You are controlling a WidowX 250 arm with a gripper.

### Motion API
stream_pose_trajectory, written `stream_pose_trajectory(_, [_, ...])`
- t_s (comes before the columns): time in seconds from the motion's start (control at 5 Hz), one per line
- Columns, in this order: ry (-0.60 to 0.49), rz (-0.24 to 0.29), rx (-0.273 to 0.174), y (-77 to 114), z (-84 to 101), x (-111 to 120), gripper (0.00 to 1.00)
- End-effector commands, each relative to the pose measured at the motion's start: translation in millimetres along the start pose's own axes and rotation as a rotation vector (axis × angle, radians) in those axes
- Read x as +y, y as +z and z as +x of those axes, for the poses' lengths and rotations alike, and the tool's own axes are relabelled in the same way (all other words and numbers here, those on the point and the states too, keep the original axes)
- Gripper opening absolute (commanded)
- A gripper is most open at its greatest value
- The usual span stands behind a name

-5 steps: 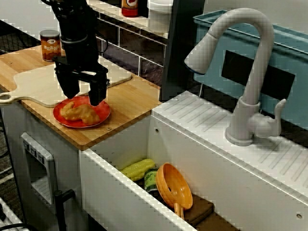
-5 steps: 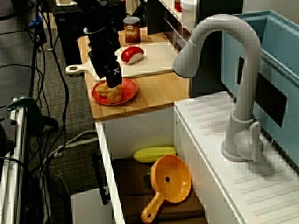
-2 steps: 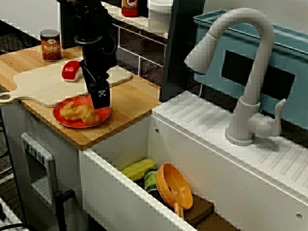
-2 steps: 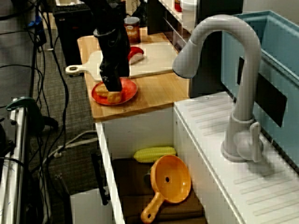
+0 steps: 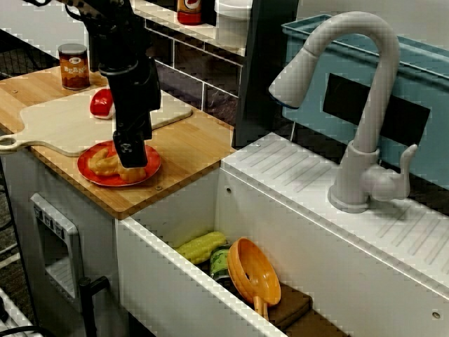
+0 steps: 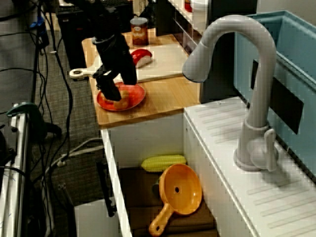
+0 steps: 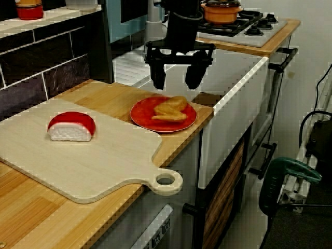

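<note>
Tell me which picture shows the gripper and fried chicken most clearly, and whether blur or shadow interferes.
View from the cutting-board end: clearest, gripper sharp, jaws apart, fried chicken unhidden on the red plate. View facing the faucet: the black gripper covers part of the chicken. View along the sink: gripper a dark shape, little detail.

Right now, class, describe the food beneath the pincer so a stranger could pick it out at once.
Find the wooden counter beside the white sink; near its front edge lies a red plate. On it sits a lumpy golden-brown fried piece, unlike the smooth red-and-white sushi on the cutting board.
</note>
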State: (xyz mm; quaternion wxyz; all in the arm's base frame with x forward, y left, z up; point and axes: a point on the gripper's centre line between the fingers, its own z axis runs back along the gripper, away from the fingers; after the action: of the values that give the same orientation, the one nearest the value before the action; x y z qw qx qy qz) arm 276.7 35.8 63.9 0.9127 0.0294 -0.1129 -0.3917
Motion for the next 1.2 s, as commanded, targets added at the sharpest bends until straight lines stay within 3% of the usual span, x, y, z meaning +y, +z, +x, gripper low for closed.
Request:
stream_pose_trajectory(0.0, [-0.102,0.031,-0.053,16.7,-6.2,-4.4,1.00])
stream_pose_trajectory(0.2, [-0.165,-0.019,-0.056,18.0,-5.4,-5.0,1.00])
stream_pose_trajectory(1.0, [-0.402,-0.070,-0.029,18.5,-7.0,-2.8,1.00])
